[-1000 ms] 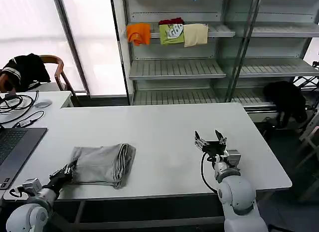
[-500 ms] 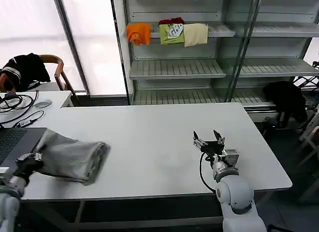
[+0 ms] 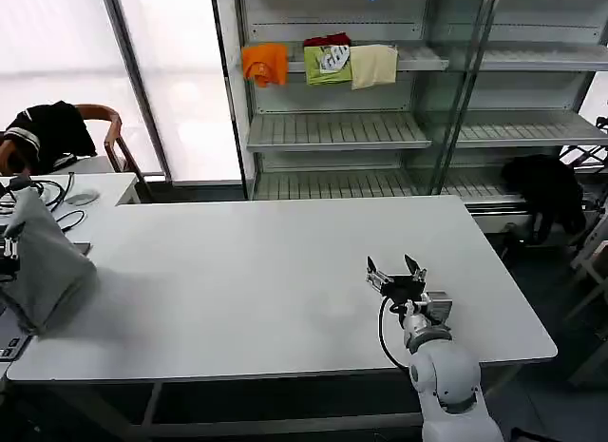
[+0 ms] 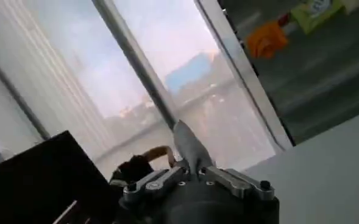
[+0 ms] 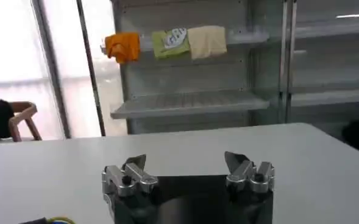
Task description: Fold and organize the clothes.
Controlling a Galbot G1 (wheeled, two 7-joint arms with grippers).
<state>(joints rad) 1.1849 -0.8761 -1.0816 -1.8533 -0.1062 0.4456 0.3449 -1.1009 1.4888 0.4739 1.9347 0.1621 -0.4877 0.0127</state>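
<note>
1. One folded grey shirt (image 3: pixel 43 271) is carried off the table's (image 3: pixel 285 271) left edge, hanging above the laptop (image 3: pixel 8 339), probably to be put away.
2. It's pinched tight by the left gripper (image 4: pixel 194 173), fabric poking up between the fingers.
3. Right gripper (image 3: pixel 397 274) is parked over the table's right side, fingers spread, nothing held.

- The room is lit brightly by daylight from the windows (image 3: pixel 57 71), which are blown out to white.
- Soft shadows are cast on the worktop (image 3: pixel 275 271).
- The left wrist view is blurred beyond the gripper.
</note>
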